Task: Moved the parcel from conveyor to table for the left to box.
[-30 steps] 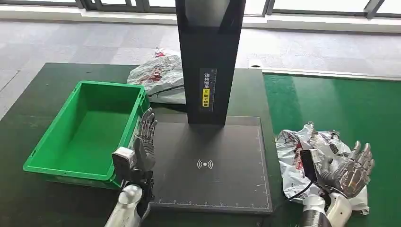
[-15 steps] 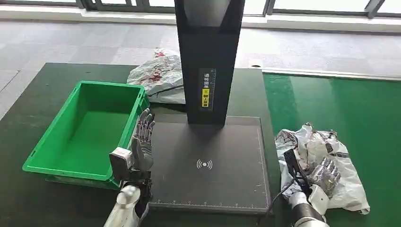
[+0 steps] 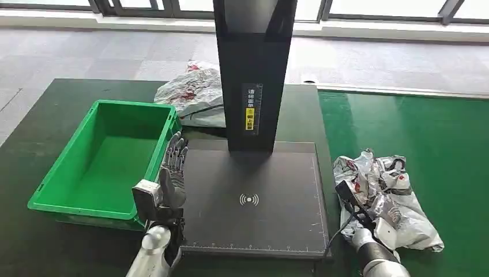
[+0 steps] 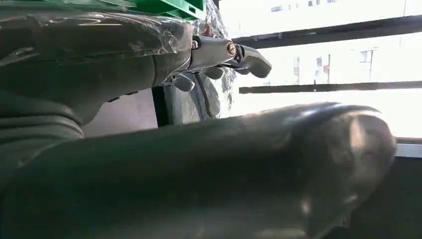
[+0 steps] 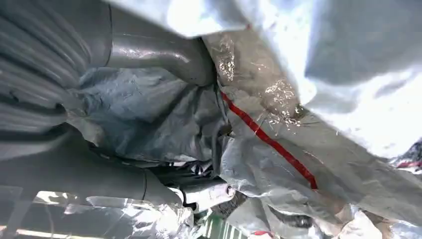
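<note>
Right of the black scanner pad (image 3: 254,199), on the bright green conveyor belt (image 3: 438,138), I see the crumpled silver parcel (image 3: 398,199), and my right hand (image 3: 385,214) is buried in its near edge, fingers (image 5: 149,55) clutching the plastic film. Left of the pad, my left hand (image 3: 173,173) stands upright with fingers spread, holding nothing, just beside the green box (image 3: 106,158). Behind the pad's black column (image 3: 254,69) lies a second parcel (image 3: 193,92).

The dark green desk (image 3: 52,98) carries a green plastic box (image 3: 104,161) and a black scanner base plate (image 3: 254,196). A crumpled white plastic parcel (image 3: 196,92) lies behind the box. A second crumpled parcel (image 3: 398,196) lies on the bright green conveyor (image 3: 415,127).
</note>
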